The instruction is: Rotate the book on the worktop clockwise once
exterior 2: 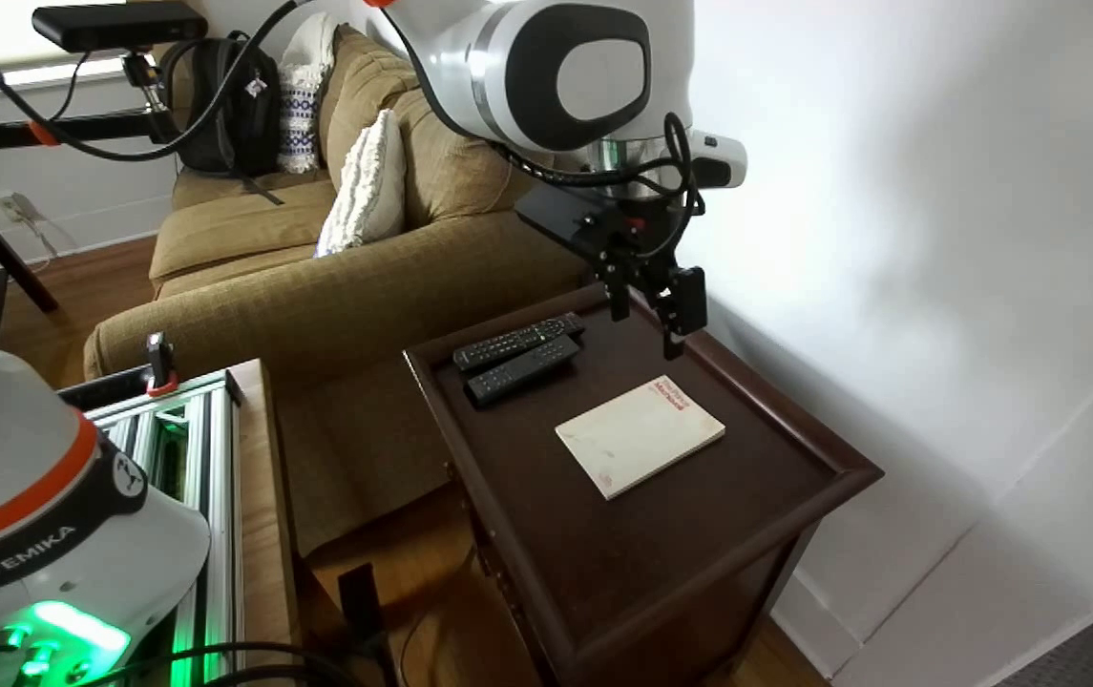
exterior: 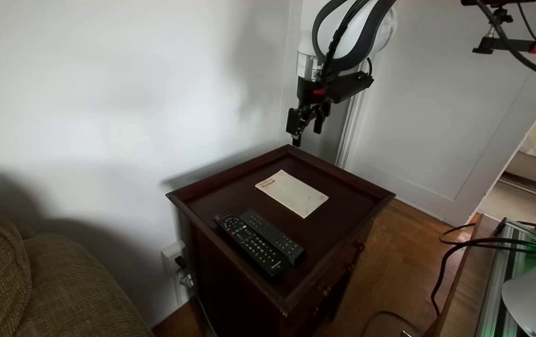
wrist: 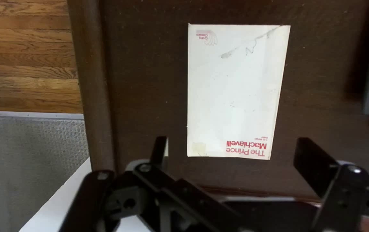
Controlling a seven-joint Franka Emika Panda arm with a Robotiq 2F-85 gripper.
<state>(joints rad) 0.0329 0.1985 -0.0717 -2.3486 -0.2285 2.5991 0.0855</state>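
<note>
Robotiq gripper, fingers spread wide and empty, hung above the polished, rimmed wooden worktop. Near its middle lay the thin cream book, its red title, The Prince, clear only in the wrist view. In an exterior view a Panasonic remote and another black remote lay whole, nearer and left.

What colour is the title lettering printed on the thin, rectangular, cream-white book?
Red; the title lettering on the book shows best in the wrist view.

A sofa, white cushions and remote controls mark this a home.
</note>
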